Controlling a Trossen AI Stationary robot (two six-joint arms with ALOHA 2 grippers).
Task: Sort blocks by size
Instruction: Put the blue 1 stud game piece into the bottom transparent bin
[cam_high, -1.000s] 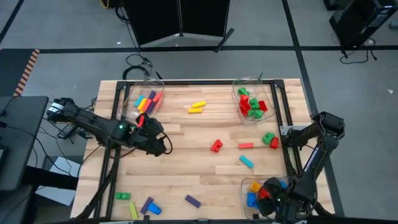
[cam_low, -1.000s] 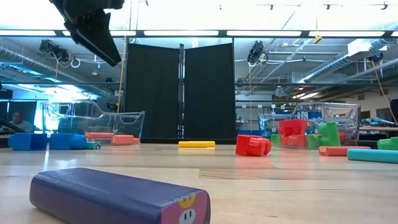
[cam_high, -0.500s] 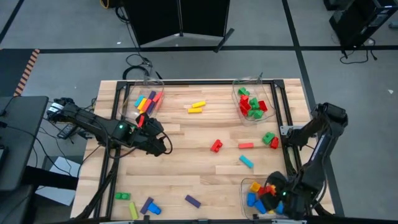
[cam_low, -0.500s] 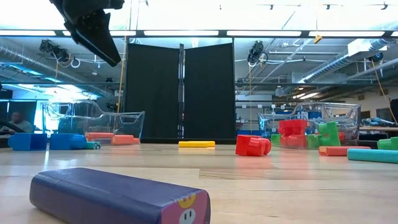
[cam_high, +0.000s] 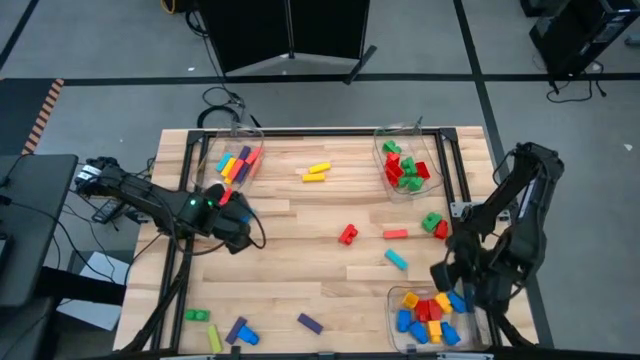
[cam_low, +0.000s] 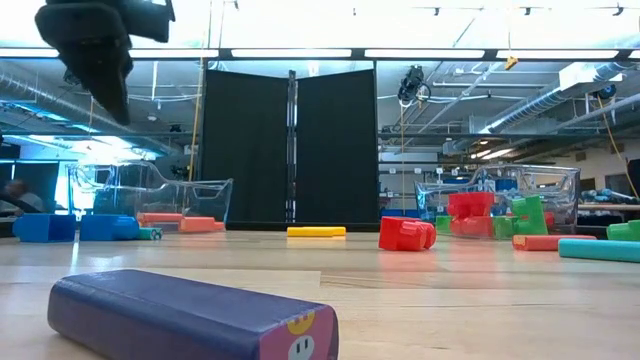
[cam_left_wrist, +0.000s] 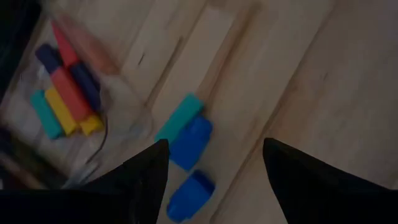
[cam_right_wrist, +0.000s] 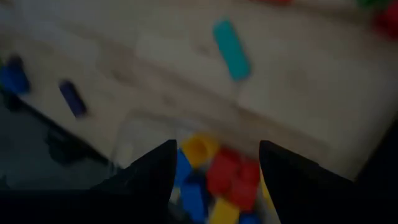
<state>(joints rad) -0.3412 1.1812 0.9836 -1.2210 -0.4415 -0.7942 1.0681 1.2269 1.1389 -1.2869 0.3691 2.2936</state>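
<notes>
Broadly, going left to right across the table (cam_high: 300, 290) as I see it from here: a green stub (cam_high: 197, 316), a yellow bar (cam_high: 214, 338), a purple bar (cam_high: 236, 329) and a blue brick (cam_high: 248, 338) lie loose at the near left corner, with another purple bar (cam_high: 310, 323) just beyond them. My left gripper (cam_high: 236, 233) hangs over the left side of the table below the far-left bin (cam_high: 232, 160), jaws well apart and nothing between them; its wrist view looks down on that bin's long bars and on a teal bar (cam_left_wrist: 179, 118) touching a blue brick (cam_left_wrist: 190, 142), a second blue one (cam_left_wrist: 191, 194) beside. Mid-table I count a pair of yellow bars (cam_high: 317, 172), a red brick (cam_high: 347, 235), a salmon bar (cam_high: 395, 234) and a teal bar (cam_high: 397, 260). The far-right bin (cam_high: 405, 168) holds red and green pieces; a green brick (cam_high: 431, 221) and red one (cam_high: 441, 230) sit loose near it. My right gripper (cam_high: 452, 275) is rising up and away from the near-right bin (cam_high: 425, 312) of blue, yellow, red and orange pieces, jaws parted and empty. Handling, as I judge it: the blocks are light, rigid, smooth plastic, apt to skid or twist if nudged, not fragile. I would pinch each across its narrow width at mid-length, on the flat sides, bars especially.
</notes>
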